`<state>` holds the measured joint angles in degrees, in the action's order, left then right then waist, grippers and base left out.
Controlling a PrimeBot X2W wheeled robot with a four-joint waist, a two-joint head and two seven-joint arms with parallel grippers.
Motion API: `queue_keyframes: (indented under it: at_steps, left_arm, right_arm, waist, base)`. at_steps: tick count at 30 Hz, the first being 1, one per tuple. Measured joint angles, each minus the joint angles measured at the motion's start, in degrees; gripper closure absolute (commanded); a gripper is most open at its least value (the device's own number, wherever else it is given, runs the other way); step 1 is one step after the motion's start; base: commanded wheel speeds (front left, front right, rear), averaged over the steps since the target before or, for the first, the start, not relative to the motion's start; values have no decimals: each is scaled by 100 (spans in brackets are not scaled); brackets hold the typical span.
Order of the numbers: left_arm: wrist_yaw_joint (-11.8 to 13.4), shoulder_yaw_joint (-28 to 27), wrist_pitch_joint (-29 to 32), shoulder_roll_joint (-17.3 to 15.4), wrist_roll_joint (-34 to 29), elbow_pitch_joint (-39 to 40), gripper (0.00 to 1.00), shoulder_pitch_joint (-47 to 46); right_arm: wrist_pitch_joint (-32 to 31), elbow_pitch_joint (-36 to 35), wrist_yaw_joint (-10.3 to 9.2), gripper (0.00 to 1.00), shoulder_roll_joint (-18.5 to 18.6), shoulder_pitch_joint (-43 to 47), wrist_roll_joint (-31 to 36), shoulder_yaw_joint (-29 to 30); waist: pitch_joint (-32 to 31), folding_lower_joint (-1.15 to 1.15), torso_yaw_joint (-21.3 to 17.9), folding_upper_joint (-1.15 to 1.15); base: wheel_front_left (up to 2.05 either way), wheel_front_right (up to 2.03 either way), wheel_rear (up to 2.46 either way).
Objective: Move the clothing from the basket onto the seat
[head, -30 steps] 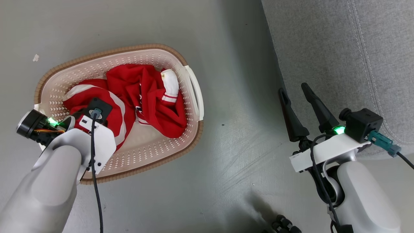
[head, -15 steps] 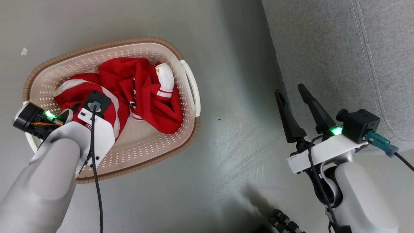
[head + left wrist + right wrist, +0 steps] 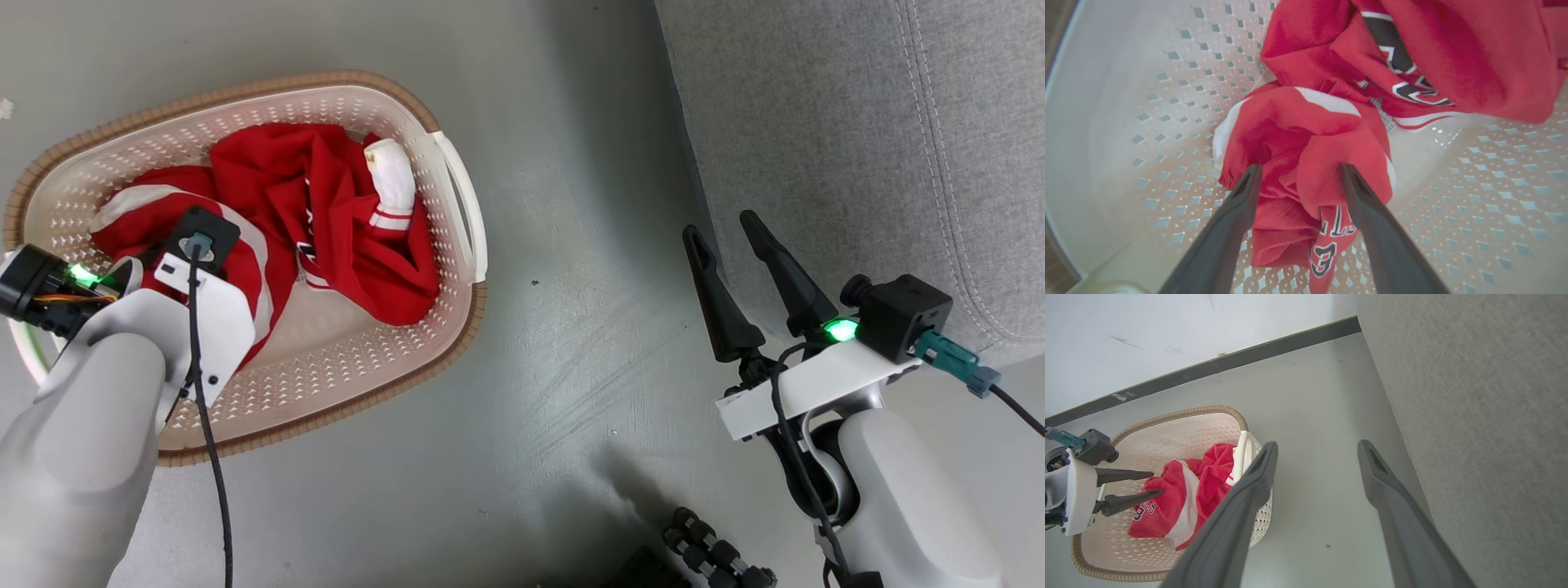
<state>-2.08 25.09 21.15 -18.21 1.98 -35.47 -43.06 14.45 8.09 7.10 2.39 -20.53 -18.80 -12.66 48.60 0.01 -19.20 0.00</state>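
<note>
By my judgement the task is at its very beginning: nothing has been moved across. The clothing [image 3: 343, 220], two red garments with white stripes, lies crumpled inside the basket [image 3: 245, 82], which is at about 10 o'clock in the head view. The seat [image 3: 857, 122] of grey woven fabric is at about 2 o'clock, well apart from the basket, and the part of it that shows carries no garment.

The left end effector [image 3: 1300, 167] is down inside the basket with its jaws fully apart, one finger on each side of a raised fold of red cloth. It has hold of nothing yet. The right end effector [image 3: 721, 224] is also fully open and empty, just beside the seat's edge.

What is left is everything — to close on the fold, lift, carry, release, and then do the same for the second garment.

As for writing, in the left wrist view at 6 o'clock a hanging strip of cloth bears a dark, white-edged "3". Above it are letters that may be "TE" — the fold cuts them. Larger dark figures at 1 o'clock are creased and not readable. The print on a small white label [image 3: 1386, 116] is too small to read.
</note>
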Motion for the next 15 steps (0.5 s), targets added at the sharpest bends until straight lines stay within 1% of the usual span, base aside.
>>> queue_keyframes:
  at_steps: [12, 13, 14, 15]
  left_arm:
    - [42, -144, 0, -122, 119, 19, 0, -43]
    - [42, -154, 0, -118, 155, 23, 6, -65]
    - [42, -162, -5, -116, 174, 33, 22, -94]
    - [42, -176, -7, -111, 193, 46, 53, -119]
  right_arm:
    - [0, -73, 0, 0, 0, -129, -38, -79]
    - [0, -73, 0, 0, -1, -153, -38, -81]
    - [0, -73, 0, 0, -1, -172, -40, -82]
    - [0, -74, 0, 0, -1, -192, -42, -79]
  waist:
    - [280, 0, -100, 0]
    - [300, 0, -105, 0]
    - [320, 0, -110, 0]
    - [337, 0, -114, 0]
  base:
    - [0, 0, 0]
    - [0, 0, 0]
    - [0, 0, 0]
    - [0, 0, 0]
